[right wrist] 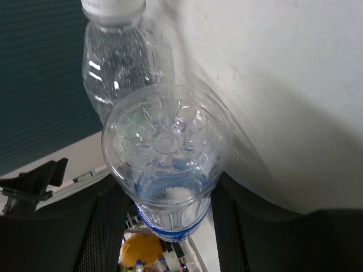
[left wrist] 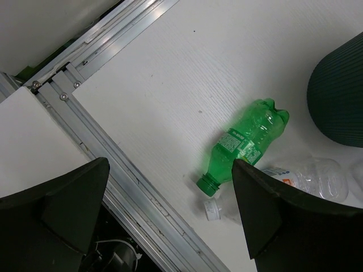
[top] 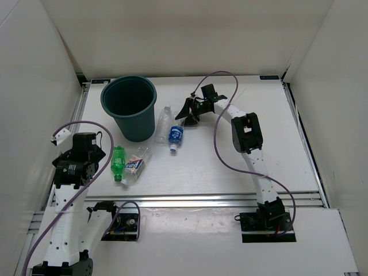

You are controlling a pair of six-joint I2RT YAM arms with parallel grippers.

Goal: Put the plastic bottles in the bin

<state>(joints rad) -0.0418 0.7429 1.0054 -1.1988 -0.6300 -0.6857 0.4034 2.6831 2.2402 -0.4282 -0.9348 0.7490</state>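
The right gripper (right wrist: 167, 195) is out by the bin (top: 129, 106), its jaws pressed against both sides of the blue-labelled bottle (right wrist: 167, 153) near its base. That bottle lies on the white surface (top: 230, 167) with its cap toward the near edge. The plain clear bottle (top: 164, 123) lies between it and the bin's wall. The left gripper (left wrist: 170, 170) hangs with its jaws wide apart near the green bottle (left wrist: 244, 144). The green bottle lies just beside the white-blue-yellow-labelled bottle (top: 136, 165), in front of the bin.
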